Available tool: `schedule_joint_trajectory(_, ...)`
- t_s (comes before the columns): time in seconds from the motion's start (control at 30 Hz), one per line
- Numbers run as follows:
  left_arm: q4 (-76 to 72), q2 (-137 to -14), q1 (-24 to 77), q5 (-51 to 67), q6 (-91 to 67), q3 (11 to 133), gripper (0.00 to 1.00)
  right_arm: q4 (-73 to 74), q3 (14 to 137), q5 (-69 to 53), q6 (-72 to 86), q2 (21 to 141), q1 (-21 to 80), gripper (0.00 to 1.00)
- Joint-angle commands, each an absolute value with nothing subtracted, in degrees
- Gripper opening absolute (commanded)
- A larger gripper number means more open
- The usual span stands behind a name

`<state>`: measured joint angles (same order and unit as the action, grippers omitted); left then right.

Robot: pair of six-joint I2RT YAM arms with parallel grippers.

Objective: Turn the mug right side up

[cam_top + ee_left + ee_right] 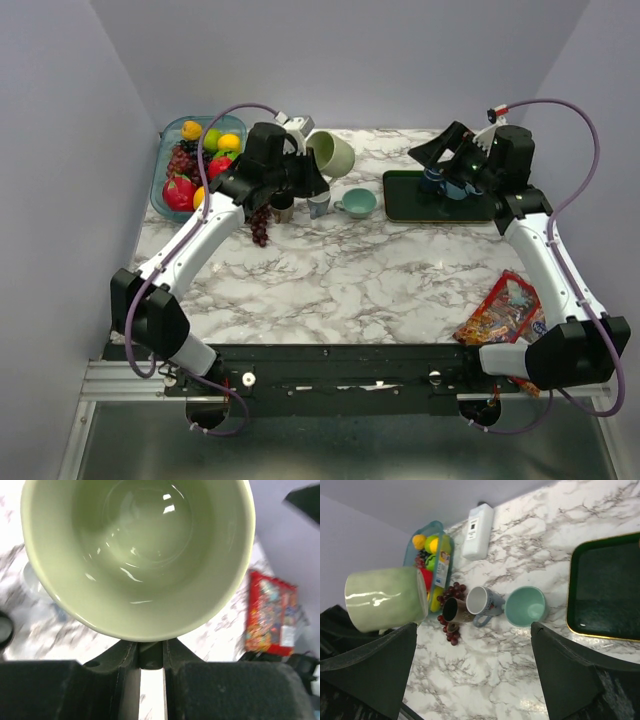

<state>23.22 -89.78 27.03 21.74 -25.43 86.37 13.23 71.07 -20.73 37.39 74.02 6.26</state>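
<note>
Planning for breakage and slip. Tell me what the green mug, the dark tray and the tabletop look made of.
The green mug is likely glazed ceramic: thick rim, sharp glossy highlights inside. The dark tray is unclear, perhaps plastic or metal: smooth dark green surface, thin gold rim. The tabletop has a marble look, white with grey veins, though it may be printed laminate.

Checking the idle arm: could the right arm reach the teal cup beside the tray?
Probably yes: the right gripper hangs open over the tray, and the teal cup stands just beyond its edge with nothing between.
</note>
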Motion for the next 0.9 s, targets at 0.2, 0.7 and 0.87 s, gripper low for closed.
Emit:
schedule_joint_trajectory(0.2, 24.9, -73.4, 27.2, -1.9, -20.7, 65.7, 0.0, 20.7, 73.4, -15.1, 35.6, 77.8, 6.2, 1.0)
schedule_joint_trajectory(0.7, 26.2, -71.7, 25.3, -17.0, -28.8, 57.6, 0.0, 22.9, 73.5, -15.1, 36.8, 80.2, 6.2, 1.0)
schedule_joint_trajectory(0.87, 26.5, -72.6, 24.6, -17.8, -30.1, 57.5, 0.0, 23.3, 73.5, -14.5, 36.8, 80.3, 6.2, 1.0)
